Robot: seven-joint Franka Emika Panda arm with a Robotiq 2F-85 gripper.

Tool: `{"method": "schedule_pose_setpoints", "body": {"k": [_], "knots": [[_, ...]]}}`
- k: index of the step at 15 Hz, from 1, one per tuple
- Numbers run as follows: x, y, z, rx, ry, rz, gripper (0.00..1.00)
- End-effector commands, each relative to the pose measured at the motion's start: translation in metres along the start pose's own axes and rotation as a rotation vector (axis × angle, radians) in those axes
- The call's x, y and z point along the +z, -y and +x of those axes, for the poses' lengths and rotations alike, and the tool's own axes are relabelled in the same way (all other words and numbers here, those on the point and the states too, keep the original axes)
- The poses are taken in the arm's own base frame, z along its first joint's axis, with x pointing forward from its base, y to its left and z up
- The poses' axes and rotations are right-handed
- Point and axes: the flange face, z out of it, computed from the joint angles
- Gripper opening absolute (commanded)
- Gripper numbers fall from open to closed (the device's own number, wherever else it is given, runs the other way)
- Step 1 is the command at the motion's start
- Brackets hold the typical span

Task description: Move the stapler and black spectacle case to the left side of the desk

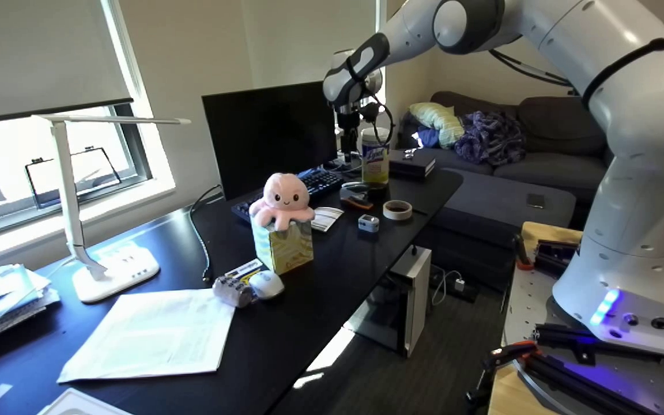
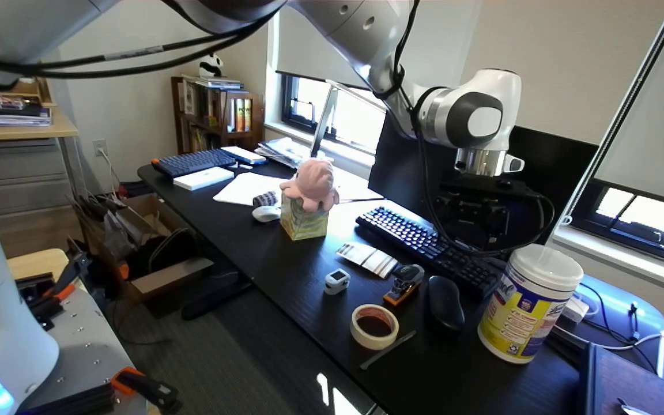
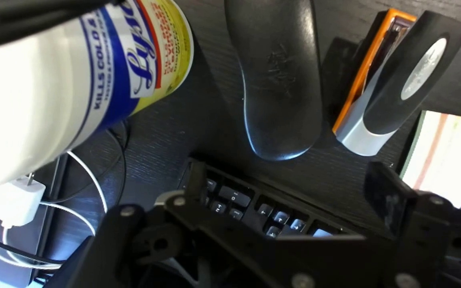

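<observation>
Stapler [image 3: 399,85] is judged rigid and fairly heavy; it is best gripped across mid-body. End effector [image 3: 288,185] is spread wide, with nothing held.

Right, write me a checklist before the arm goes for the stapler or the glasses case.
1. Gripper open, nothing held: ok.
2. Stapler and glasses case apart: ok.
3. Fingers lined up over either: not ok; the wrist view shows the keyboard between them.
4. Wipes tub well away from the glasses case: not ok; it stands close beside it.
5. Glasses case shut tight: cannot tell.
6. Left side of the desk free of papers: not ok; some lie there.
</observation>
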Motion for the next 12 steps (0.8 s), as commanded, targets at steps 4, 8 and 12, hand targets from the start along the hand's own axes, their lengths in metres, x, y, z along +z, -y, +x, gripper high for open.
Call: {"method": "schedule_pose_setpoints", "body": {"k": [4, 8, 12], "knots": [[0.004, 0.026, 0.000, 0.232, 0.110, 0.081, 1.00], [0.003, 0.046, 0.002, 0.436, 0.117, 0.163, 1.00], [0.012, 0.040, 0.008, 0.356, 0.119, 0.124, 1.00]]}}
